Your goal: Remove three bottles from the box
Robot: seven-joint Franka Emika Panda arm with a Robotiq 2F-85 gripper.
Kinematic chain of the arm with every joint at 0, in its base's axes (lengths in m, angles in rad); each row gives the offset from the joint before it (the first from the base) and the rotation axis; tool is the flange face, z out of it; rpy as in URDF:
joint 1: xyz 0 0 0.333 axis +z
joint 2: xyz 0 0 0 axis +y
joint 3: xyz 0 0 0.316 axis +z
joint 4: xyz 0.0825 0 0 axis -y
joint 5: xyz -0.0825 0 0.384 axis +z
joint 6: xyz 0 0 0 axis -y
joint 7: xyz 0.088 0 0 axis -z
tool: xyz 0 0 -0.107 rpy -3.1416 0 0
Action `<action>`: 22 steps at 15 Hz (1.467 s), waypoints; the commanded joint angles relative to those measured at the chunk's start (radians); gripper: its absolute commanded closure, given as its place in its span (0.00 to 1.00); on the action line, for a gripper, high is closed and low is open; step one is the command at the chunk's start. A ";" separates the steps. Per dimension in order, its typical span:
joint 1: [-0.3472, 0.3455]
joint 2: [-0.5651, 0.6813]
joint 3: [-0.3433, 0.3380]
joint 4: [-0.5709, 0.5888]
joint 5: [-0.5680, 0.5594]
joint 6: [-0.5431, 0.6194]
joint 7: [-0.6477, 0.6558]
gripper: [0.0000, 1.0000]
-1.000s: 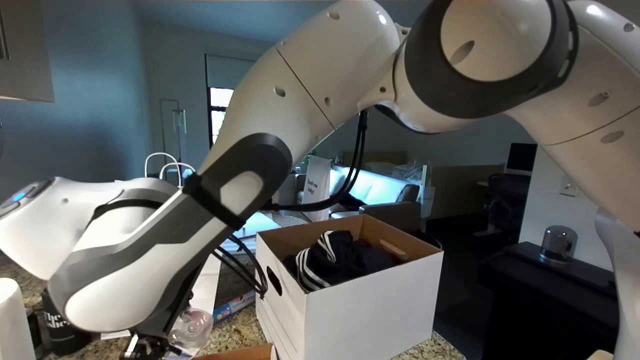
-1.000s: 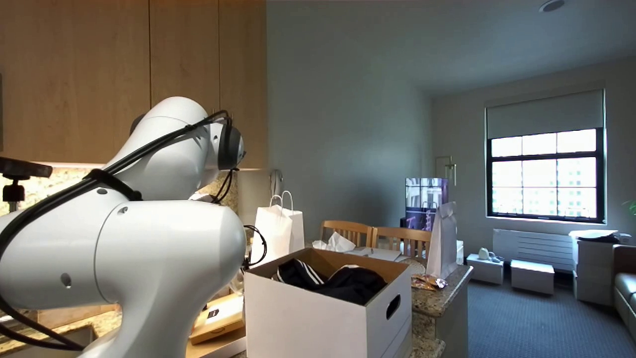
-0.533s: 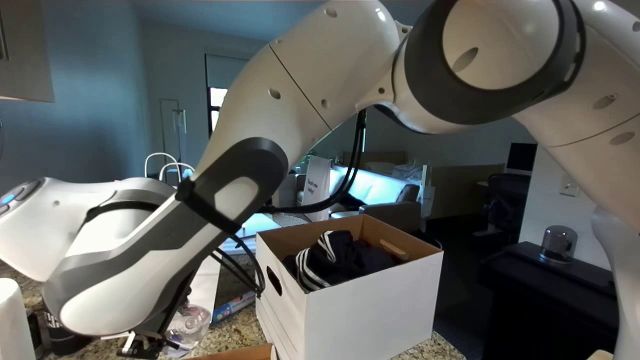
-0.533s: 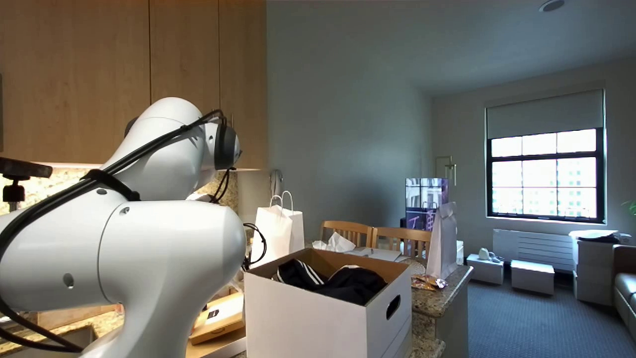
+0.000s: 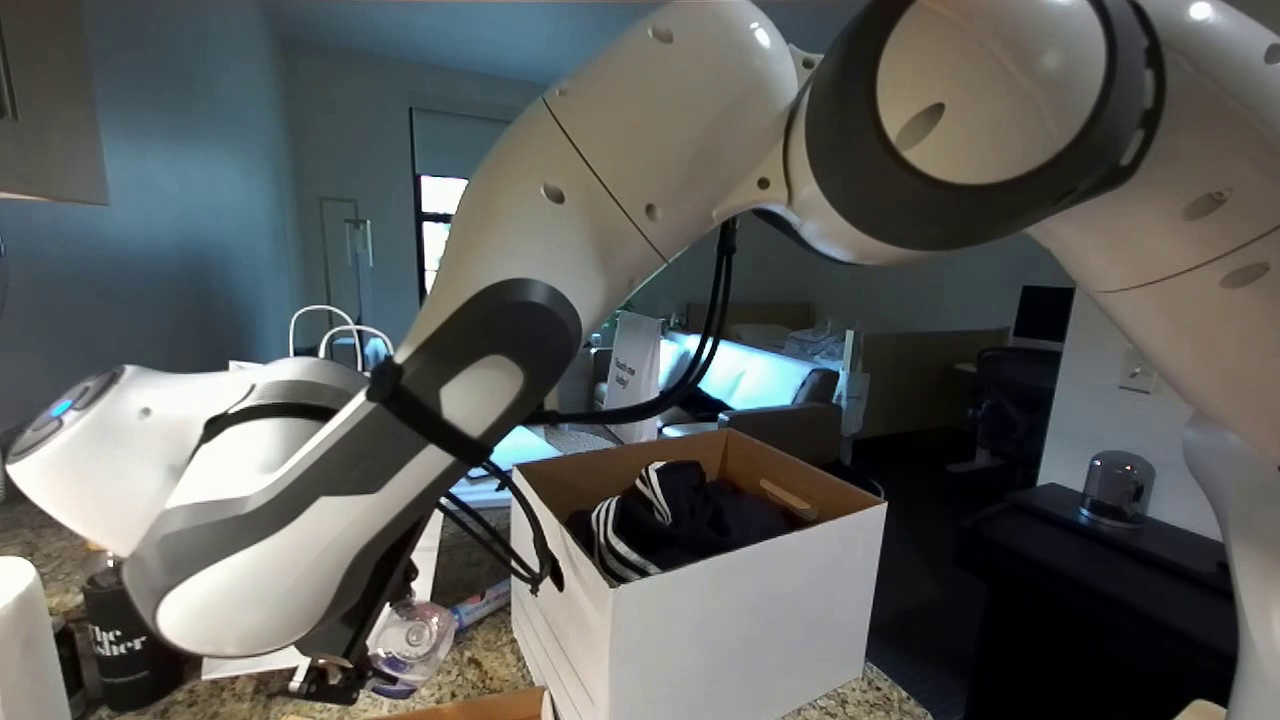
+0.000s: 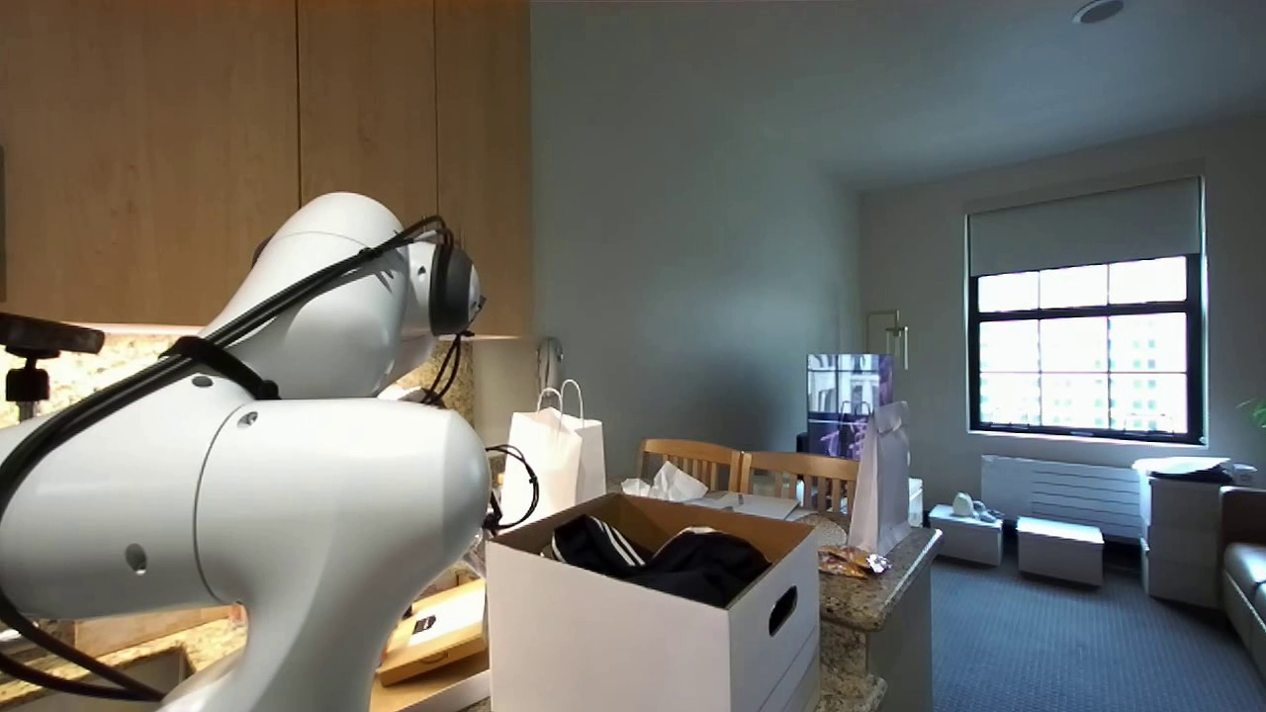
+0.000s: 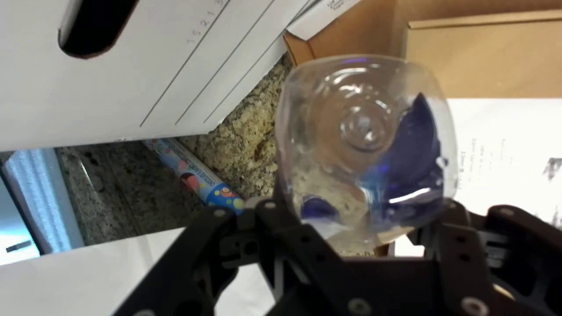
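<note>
A clear bottle with blue-purple patches fills the middle of the wrist view, bottom end towards the camera. My gripper is shut on its sides, a dark finger at either flank. In an exterior view the held bottle hangs low over the counter beside the gripper. The white box with an oval hand-hole stands to its right there. Dark cloth with white stripes lies in the box and hides whatever is under it. Also on the counter is a black bottle with white lettering.
A blue dotted tube lies on the granite by the box. A brown cardboard package sits close to the box's other side. A white paper roll stands at the counter's near left, and a white paper bag farther back.
In an exterior view my gripper and the bottle dip slightly left, then swing right, closer to the box. The grip stays the same. The box and cloth have not moved.
</note>
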 commanded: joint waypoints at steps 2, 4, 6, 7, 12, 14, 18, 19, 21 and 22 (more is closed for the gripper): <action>0.006 -0.056 0.003 -0.050 0.064 -0.137 0.026 0.69; 0.002 -0.052 0.013 -0.032 0.104 -0.227 -0.006 0.69; -0.007 -0.043 0.020 -0.011 0.145 -0.296 -0.028 0.69; -0.010 -0.037 0.021 -0.002 0.165 -0.325 -0.032 0.69; -0.039 -0.030 0.030 -0.008 0.196 -0.331 -0.089 0.69; -0.055 -0.025 0.036 -0.011 0.191 -0.305 -0.134 0.69; -0.088 0.004 0.051 0.015 0.218 -0.330 -0.218 0.69; -0.099 0.009 0.057 0.012 0.215 -0.317 -0.243 0.69; -0.114 0.028 0.069 0.024 0.219 -0.321 -0.290 0.69; -0.120 0.033 0.073 0.023 0.214 -0.313 -0.305 0.69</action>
